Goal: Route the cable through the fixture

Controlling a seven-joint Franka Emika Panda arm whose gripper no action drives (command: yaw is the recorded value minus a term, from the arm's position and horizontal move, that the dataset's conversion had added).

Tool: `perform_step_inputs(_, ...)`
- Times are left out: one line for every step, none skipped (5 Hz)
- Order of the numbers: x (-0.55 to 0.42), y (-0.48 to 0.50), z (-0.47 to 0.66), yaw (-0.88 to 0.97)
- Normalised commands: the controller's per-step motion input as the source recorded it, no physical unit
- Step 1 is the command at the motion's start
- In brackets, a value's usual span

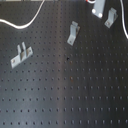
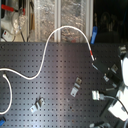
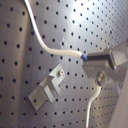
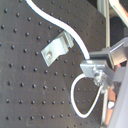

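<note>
The cable is a thin white cord that snakes over the black perforated board from the second exterior view's left up to the back. It then comes down to a red band partway along it. In both wrist views my gripper is shut on the cable close to that band. One metal bracket lies on the board just beside the held stretch, apart from it. In the first exterior view the gripper shows at the top edge beside another bracket.
More grey brackets stand bolted on the board: one in the middle and one toward the first exterior view's left. The white arm fills the second exterior view's right. Foil-covered equipment stands behind the board.
</note>
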Motion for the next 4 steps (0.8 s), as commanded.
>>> perform_step_inputs(-0.227,-0.285,0.05,0.68)
perform_step_inputs(-0.386,-0.526,0.11,0.40)
perform_step_inputs(-0.512,-0.465,0.11,0.15)
perform_step_inputs(-0.029,-0.047,0.00,0.05)
